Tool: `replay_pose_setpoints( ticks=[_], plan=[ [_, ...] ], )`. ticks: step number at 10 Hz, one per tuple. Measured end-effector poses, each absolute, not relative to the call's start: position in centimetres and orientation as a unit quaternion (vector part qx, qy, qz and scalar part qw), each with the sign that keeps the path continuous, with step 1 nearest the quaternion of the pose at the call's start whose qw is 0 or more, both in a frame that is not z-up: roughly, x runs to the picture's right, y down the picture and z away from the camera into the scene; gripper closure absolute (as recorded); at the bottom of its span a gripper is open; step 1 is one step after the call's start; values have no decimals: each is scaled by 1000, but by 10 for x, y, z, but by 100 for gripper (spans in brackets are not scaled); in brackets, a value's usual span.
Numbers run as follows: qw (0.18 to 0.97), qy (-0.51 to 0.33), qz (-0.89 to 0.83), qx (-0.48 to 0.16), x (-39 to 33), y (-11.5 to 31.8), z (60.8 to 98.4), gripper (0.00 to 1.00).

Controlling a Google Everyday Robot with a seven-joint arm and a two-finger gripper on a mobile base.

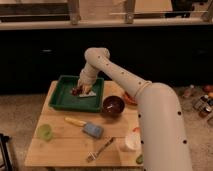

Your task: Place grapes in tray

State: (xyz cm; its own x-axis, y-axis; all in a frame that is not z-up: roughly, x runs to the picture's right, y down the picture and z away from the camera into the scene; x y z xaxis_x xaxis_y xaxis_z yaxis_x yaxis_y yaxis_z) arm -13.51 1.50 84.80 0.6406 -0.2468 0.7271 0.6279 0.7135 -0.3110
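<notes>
The green rectangular tray (pixel 64 98) sits at the back left of the wooden table. My gripper (pixel 83 89) reaches down into the tray at its right half. A small dark reddish-purple cluster, the grapes (pixel 76 91), lies in the tray right at the gripper's left side. A pale flat item (pixel 90 94) lies in the tray under the gripper. The white arm (pixel 120 75) arches from the right over the table.
A dark red-brown bowl (pixel 113 105) stands right of the tray. A yellow-handled utensil (pixel 74 121), a blue sponge (pixel 93 130), a light-green cup (pixel 45 132), a fork (pixel 100 149) and a white cup (pixel 132 141) lie on the table (pixel 65 147).
</notes>
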Motion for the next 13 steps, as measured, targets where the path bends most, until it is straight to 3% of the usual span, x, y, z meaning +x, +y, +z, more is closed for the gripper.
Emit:
replay_pose_setpoints(
  ticks=[6, 13],
  plan=[
    [835, -392, -255, -291, -143, 20, 846, 23],
    [877, -331, -240, -251, -132, 8, 843, 20]
  ],
)
